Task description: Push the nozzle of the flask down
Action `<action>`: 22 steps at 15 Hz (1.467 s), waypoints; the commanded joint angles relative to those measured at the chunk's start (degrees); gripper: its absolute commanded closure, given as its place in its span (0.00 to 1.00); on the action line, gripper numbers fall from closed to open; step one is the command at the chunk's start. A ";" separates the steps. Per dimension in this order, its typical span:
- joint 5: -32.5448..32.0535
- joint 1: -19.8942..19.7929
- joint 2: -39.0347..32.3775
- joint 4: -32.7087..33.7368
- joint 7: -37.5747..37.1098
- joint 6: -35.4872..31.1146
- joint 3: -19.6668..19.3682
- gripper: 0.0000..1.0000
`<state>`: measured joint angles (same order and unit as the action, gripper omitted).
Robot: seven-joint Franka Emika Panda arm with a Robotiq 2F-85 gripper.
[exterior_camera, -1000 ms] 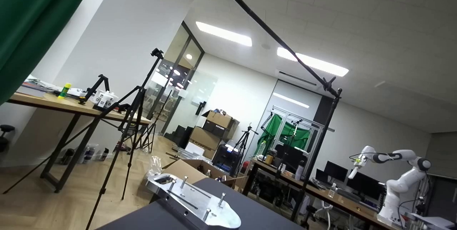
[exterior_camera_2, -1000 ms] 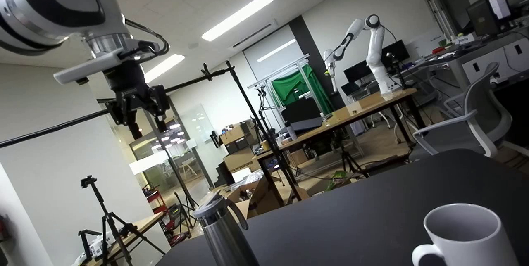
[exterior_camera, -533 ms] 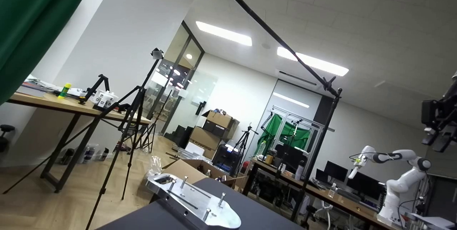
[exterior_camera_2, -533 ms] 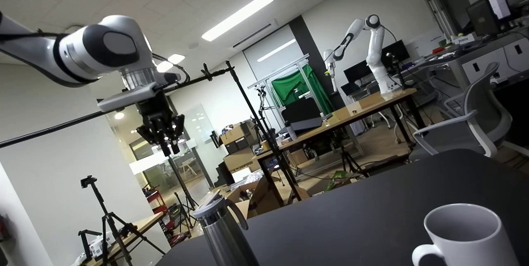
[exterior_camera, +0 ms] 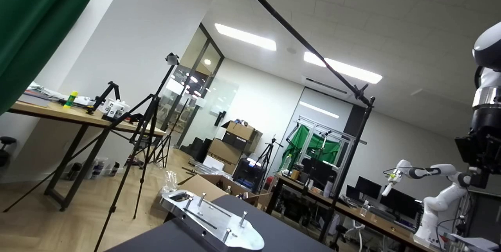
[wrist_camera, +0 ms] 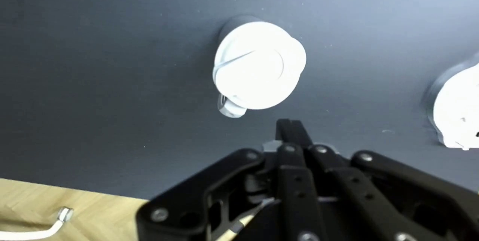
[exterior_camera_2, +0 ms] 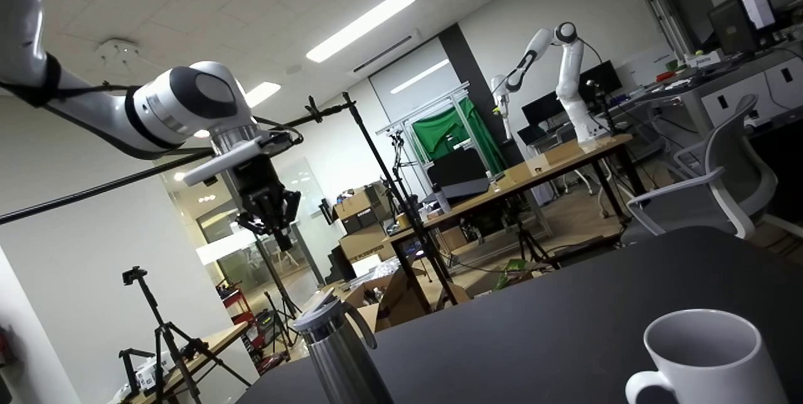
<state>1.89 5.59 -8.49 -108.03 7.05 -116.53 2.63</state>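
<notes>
The flask (exterior_camera_2: pixel 351 360) is a tall steel jug with a grey lid (exterior_camera_2: pixel 321 317) and a curved handle, standing near the edge of the dark table. A light piece, seemingly the nozzle (exterior_camera_2: pixel 324 299), sticks up from the lid. My gripper (exterior_camera_2: pixel 285 243) hangs above the flask, apart from it, and to its left in that exterior view. In the wrist view the fingertips of my gripper (wrist_camera: pixel 289 121) meet with nothing between them. Beyond them lies a washed-out white round top, apparently the flask's lid (wrist_camera: pixel 258 72), with a small projecting part at its lower left.
A white mug (exterior_camera_2: pixel 709 354) stands on the dark table (exterior_camera_2: pixel 527 322). A metal plate with upright bolts (exterior_camera: pixel 215 220) sits on the table in an exterior view. Another white rounded object (wrist_camera: pixel 456 110), too bright to identify, shows at the wrist view's right edge.
My gripper has come down towards the flask, moving right in an exterior view, and its fingers have gone from apart to shut. The flask and mug have stayed in place.
</notes>
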 commanded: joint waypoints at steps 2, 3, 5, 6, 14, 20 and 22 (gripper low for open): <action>-4.94 -0.33 -3.41 2.74 -2.48 4.34 0.17 1.00; -5.56 -0.34 -3.97 2.53 -2.52 4.72 0.13 1.00; -6.98 -0.29 -4.91 2.00 -2.68 5.26 0.04 1.00; -7.62 -0.27 -5.38 1.88 -2.72 5.42 0.00 1.00; -8.74 -0.39 -7.81 0.37 -1.93 3.20 0.15 1.00; -9.18 -0.51 -7.74 -2.18 -1.19 -2.47 0.10 1.00; -9.78 -0.48 -7.43 -3.41 -1.20 -4.85 0.02 1.00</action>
<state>-6.22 5.45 -17.00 -109.38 6.53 -118.47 2.52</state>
